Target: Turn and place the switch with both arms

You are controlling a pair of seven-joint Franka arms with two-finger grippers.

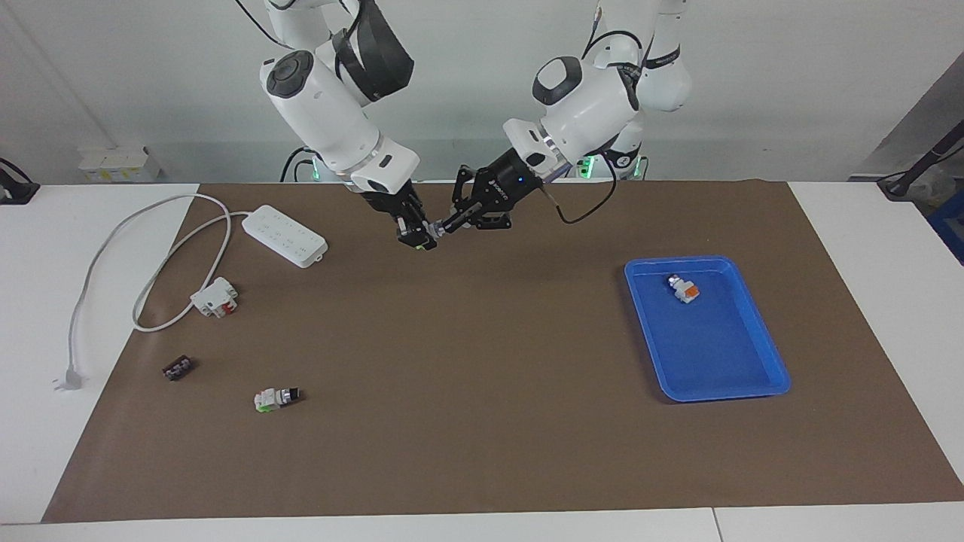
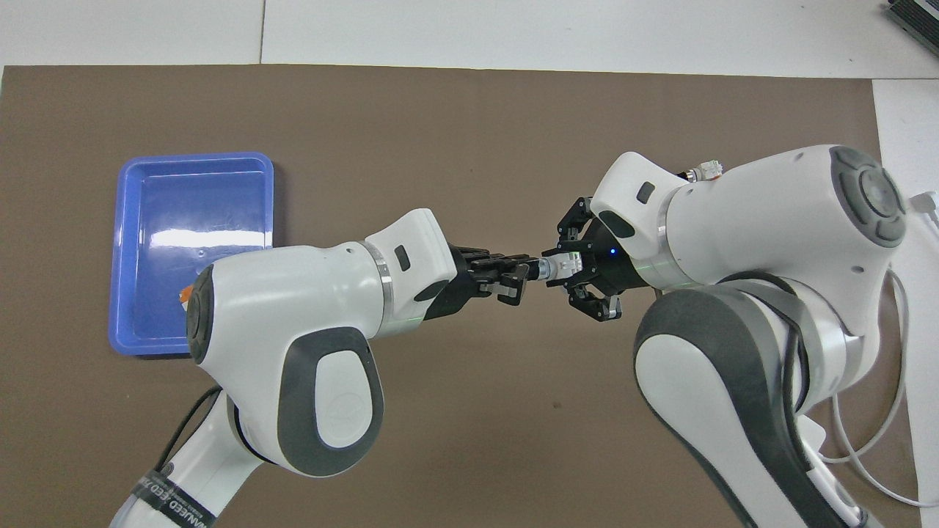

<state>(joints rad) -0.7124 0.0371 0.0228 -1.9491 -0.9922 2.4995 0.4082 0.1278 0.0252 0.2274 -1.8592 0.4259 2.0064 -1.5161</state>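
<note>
Brown mat (image 1: 482, 391), blue tray (image 1: 761, 342) holding orange-tabbed switch (image 1: 684, 288)

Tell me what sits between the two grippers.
The switch: the right gripper holds its body, its knob end pointing at the left gripper, above the brown mat. The overhead view shows it best.

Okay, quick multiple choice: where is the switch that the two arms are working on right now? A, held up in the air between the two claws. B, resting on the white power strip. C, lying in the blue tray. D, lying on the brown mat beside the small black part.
A: the switch sits in the right claw above the brown mat, with the left claw closed on its knob end.
</note>
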